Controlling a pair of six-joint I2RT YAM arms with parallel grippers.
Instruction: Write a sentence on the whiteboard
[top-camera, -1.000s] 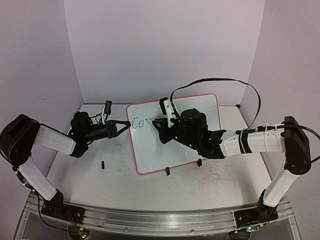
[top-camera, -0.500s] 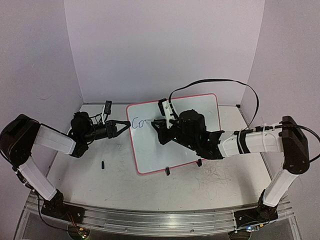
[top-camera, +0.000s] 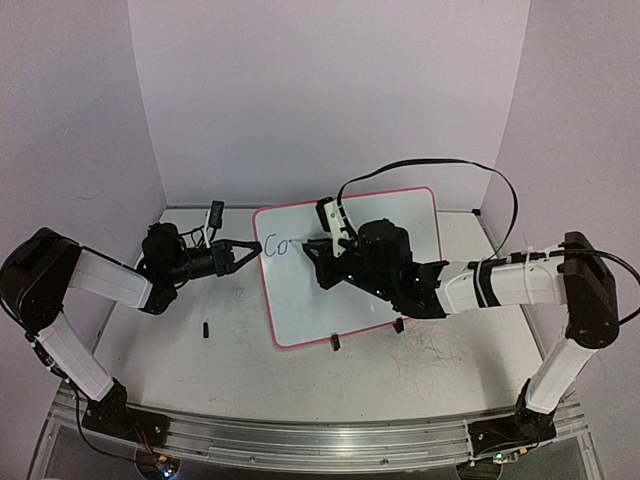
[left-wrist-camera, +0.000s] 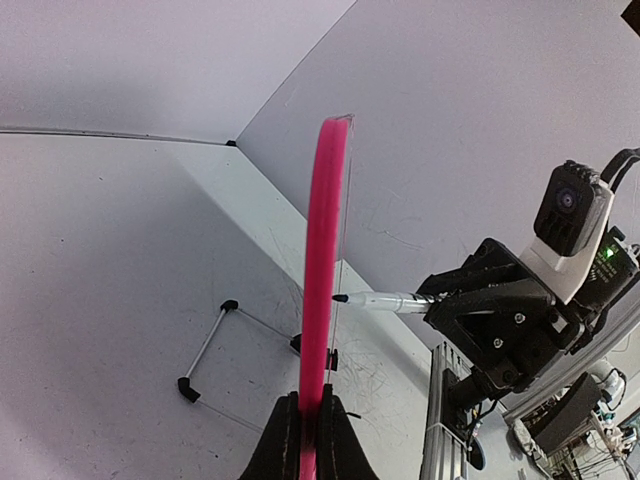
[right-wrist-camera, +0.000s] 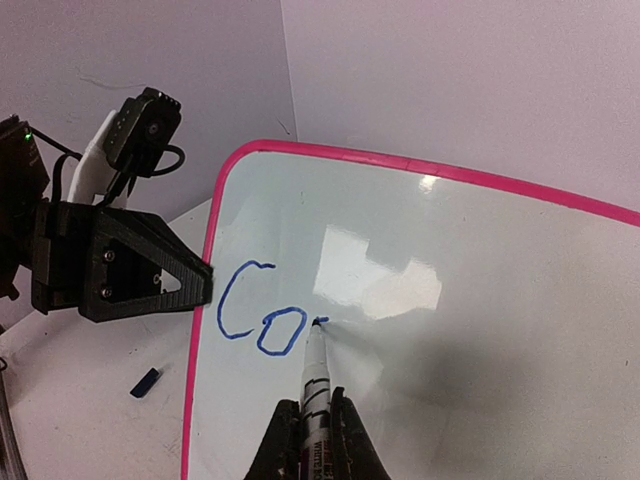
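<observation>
- The whiteboard (top-camera: 305, 300) sits in the middle of the tabletop (top-camera: 430, 375), skewed so that its upper left corner points toward the left arm. Its red-pink rim shows all around.
- Two black clip feet (top-camera: 335, 343) sit on its lower edge, toward the bottom of the overhead view.
- The left claw (top-camera: 256, 249) comes in from the left of the frame and is pressed together on the board's left rim, near the upper corner. In the left wrist view the pink edge runs straight up out of the pinched fingertips (left-wrist-camera: 290, 440).
- The right claw (top-camera: 318, 248) reaches across the board from the right and pinches a marker (right-wrist-camera: 315, 375) between its fingers. The barrel points toward the upper left of the board.
- The marker tip touches the white surface just right of the writing.
- Of the sentence (right-wrist-camera: 260, 312), only a blue "Co" and a short stroke leading off the "o" are on the board. They sit in the board's upper left corner, right beside the left claw.
- The rest of the board is glossy white, with a bright reflection patch just right of the tip in the right wrist view.
- A small dark cap (top-camera: 205, 329) lies on the tabletop to the left of the board, well apart from it.
- A black cable (top-camera: 440, 160) arcs from the right claw's wrist over the top of the board and down to the right arm.
- The tabletop carries faint grey scribble marks, thickest at lower right.
</observation>
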